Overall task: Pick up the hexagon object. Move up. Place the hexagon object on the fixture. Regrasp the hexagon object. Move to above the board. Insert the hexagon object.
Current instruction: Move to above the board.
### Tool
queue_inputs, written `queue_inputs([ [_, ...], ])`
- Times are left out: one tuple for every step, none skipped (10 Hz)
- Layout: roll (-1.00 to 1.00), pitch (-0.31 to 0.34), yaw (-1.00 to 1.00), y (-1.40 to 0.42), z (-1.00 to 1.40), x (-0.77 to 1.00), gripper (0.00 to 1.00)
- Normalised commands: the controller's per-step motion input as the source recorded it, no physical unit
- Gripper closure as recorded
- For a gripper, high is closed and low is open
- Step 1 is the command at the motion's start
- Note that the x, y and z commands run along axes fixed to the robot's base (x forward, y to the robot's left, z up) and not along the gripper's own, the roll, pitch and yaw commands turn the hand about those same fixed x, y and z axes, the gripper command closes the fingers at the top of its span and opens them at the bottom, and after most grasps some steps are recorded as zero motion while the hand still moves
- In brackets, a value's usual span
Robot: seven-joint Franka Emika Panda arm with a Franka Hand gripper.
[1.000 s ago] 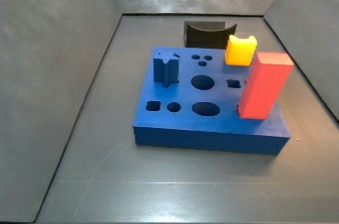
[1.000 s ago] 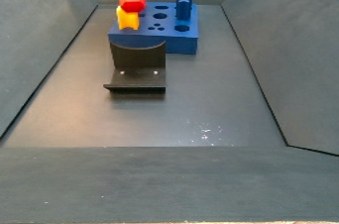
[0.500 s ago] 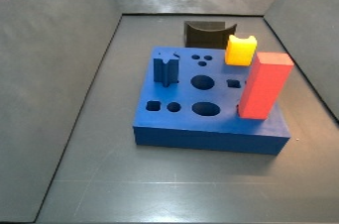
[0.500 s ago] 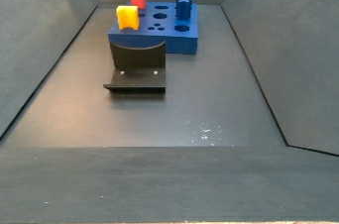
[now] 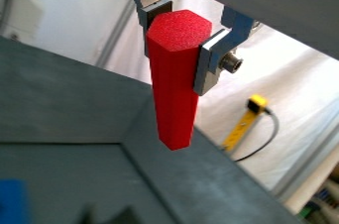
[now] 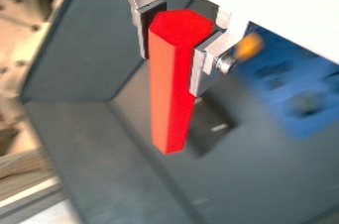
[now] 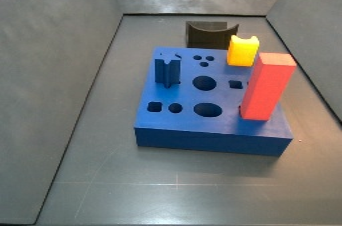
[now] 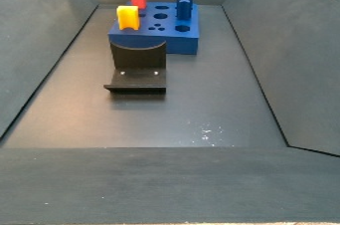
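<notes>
The gripper (image 5: 180, 38) is clamped on the hexagon object (image 5: 173, 84). Both wrist views show a silver finger plate (image 6: 138, 12) pressed flat against each side of the rod's upper end, with the rest hanging free below the jaws. The gripper is out of frame in both side views, so the rod is held high above the floor.

The rod looks rigid and light. Its faces are matte and finely textured, but it may slip or pivot if gripped on its corners; judged from these views, opposite flats give the best seat. Held near one end, the long free length will swing with any tilt.

In a side view the fixture (image 8: 137, 63) stands just beside the board (image 8: 170, 29). The board sits toward the floor's far edge and carries a yellow block (image 7: 243, 49) and a red-orange block (image 7: 270, 86).
</notes>
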Motion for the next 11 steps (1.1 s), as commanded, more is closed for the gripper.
queue_inputs([
  [-1.0, -0.132, -0.18, -0.96, 0.1, -1.0, 1.0],
  [-1.0, -0.142, -0.18, -0.89, 0.06, -1.0, 1.0],
  [-1.0, -0.149, -0.19, -0.84, 0.08, -1.0, 1.0],
  [-1.0, -0.149, -0.19, -0.76, 0.07, -0.96, 1.0],
  [-1.0, -0.147, -0.2, -0.46, 0.03, -0.66, 1.0],
  [-1.0, -0.124, -0.21, -0.2, 0.02, -0.35, 1.0],
  [-1.0, -0.106, -0.21, -0.1, 0.01, -0.21, 1.0],
  [-1.0, -0.098, -0.21, -0.05, 0.0, -0.14, 1.0],
  [-1.0, -0.093, -0.2, -0.01, 0.0, -0.1, 1.0],
  [-0.91, -0.088, -0.18, 0.02, 0.0, -0.09, 1.0],
  [-0.75, -0.083, -0.14, 0.02, 0.0, -0.08, 1.0],
])
